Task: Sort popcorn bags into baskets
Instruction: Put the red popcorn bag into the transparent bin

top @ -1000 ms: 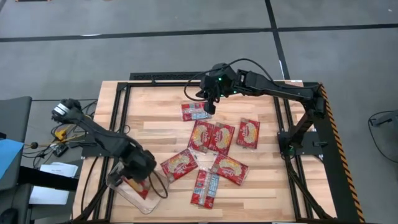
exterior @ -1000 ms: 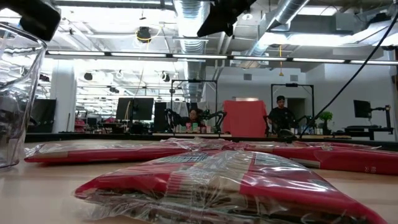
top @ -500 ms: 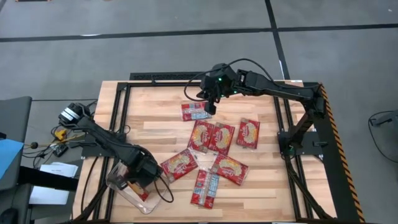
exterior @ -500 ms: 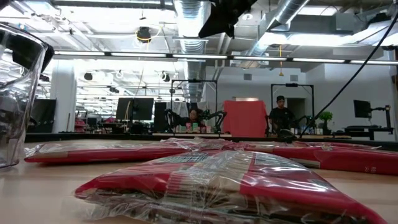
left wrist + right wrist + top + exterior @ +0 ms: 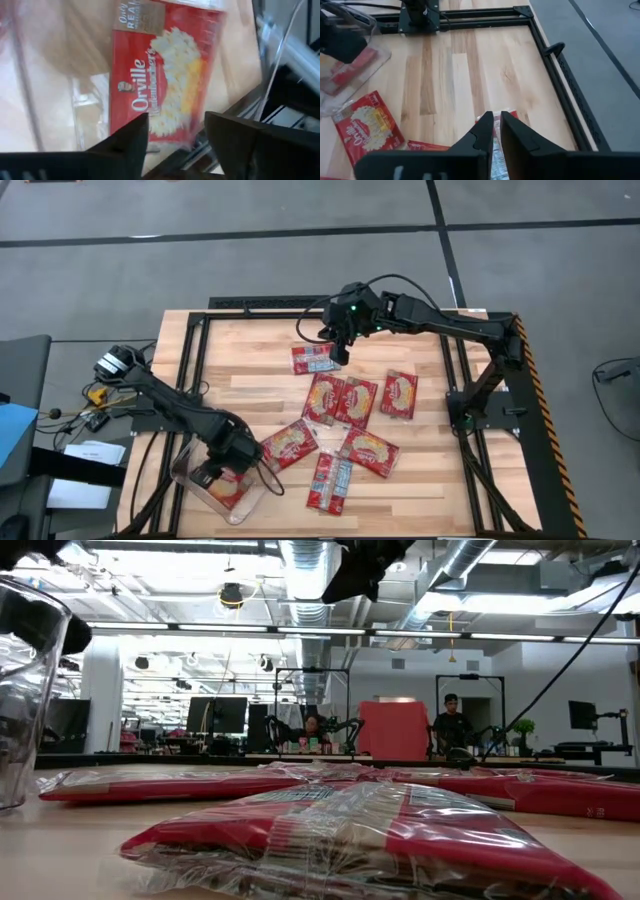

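Several red popcorn bags lie flat on the wooden table, among them one with a blue-white label [image 5: 315, 360] at the far side and others [image 5: 355, 402] [image 5: 368, 450] in the middle. One more bag [image 5: 165, 75] lies front up in the clear tub [image 5: 190, 480] near the near left corner. My left gripper [image 5: 176, 117] is open right over that bag, at the tub's mouth [image 5: 222, 470]. My right gripper [image 5: 493, 117] is slightly open and hangs above the right end of the labelled bag [image 5: 496, 150], well off the table [image 5: 355, 575].
The tub's clear wall [image 5: 25, 690] stands at the left in the low view, and a bag [image 5: 350, 830] lies close in front of that camera. Black frame rails [image 5: 200, 330] run along the table's edges. Bare wood shows at the far left [image 5: 250, 350].
My left gripper has come down and a little toward the near edge, onto the tub's mouth. The bag in the tub shows more fully now than a second ago.
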Available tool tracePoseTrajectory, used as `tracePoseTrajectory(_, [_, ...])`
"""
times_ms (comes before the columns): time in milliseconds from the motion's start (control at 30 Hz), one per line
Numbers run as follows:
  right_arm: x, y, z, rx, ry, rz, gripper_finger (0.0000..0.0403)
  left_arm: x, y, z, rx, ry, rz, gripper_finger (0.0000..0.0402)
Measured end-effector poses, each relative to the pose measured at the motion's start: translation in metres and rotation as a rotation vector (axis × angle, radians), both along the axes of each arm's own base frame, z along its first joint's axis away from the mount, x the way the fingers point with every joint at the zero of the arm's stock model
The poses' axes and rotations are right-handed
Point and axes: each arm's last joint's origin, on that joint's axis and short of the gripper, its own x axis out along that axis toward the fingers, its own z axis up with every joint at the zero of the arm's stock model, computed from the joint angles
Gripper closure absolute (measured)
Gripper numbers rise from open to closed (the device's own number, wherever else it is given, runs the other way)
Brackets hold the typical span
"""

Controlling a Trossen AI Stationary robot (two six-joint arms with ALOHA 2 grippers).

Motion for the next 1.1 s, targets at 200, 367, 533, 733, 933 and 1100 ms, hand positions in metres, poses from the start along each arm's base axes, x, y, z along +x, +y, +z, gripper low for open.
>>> tracePoseTrajectory(200, [-0.011,-0.014,0.005,0.01,-0.003,-0.054,0.033,0.01,0.031,0.037,-0.003,-0.032,0.26,0.0177])
tracePoseTrajectory(367, [-0.022,-0.038,-0.001,0.068,0.031,-0.161,0.0326,0.008,0.075,0.091,0.074,-0.287,0.566,0.0178])
tracePoseTrajectory(533, [-0.028,-0.062,-0.041,0.189,0.058,-0.253,0.0327,0.01,0.14,0.131,0.104,-0.646,1.083,0.0181])
tracePoseTrajectory(733, [-0.044,-0.078,-0.106,0.338,0.082,-0.389,0.0327,0.015,0.211,0.103,0.072,-0.69,1.547,0.0181])
tracePoseTrajectory(933, [-0.054,-0.074,-0.149,0.395,0.063,-0.476,0.0327,0.018,0.25,0.043,-0.06,-0.603,1.852,0.0181])
tracePoseTrajectory(1100, [-0.059,-0.07,-0.168,0.412,0.051,-0.509,0.0327,0.034,0.26,0.002,-0.112,-0.584,1.921,0.0181])
